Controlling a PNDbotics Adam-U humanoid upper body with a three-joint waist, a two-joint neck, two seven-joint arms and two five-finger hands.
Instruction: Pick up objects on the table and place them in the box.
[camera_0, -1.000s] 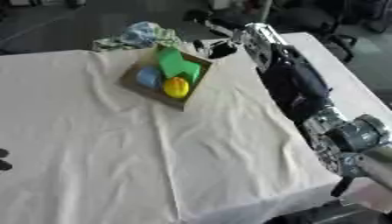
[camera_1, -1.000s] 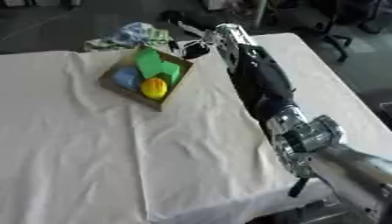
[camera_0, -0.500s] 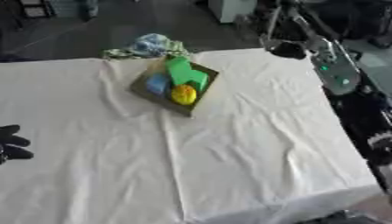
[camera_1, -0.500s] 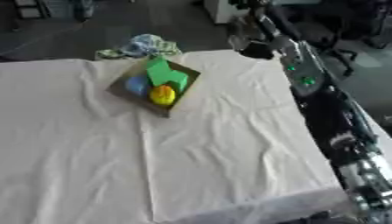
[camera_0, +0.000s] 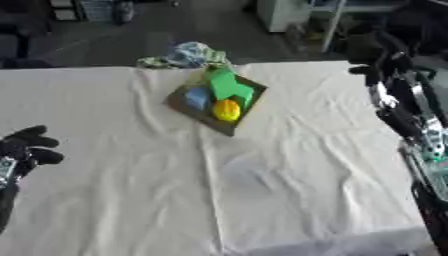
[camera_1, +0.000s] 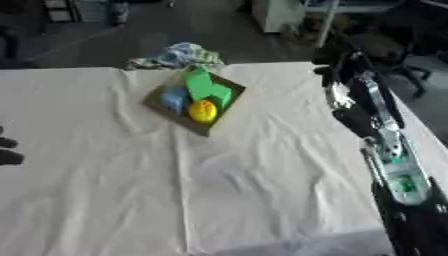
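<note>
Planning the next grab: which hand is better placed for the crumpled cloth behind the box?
Probably the right hand: it is raised well above the brown cardboard box, nearer the crumpled cloth. The left hand sits low.

1. One shallow brown cardboard box (camera_0: 199, 113) sits on one table draped in a white, wrinkled cloth (camera_0: 262, 190).
2. Four objects lie inside the box: two green block-shaped pieces (camera_0: 227, 87), one small blue piece (camera_0: 196, 97), one rounded yellow piece (camera_0: 226, 110).
3. One crumpled bundle, seemingly pale blue and green fabric (camera_0: 186, 55), rests at the table's far edge.
</note>
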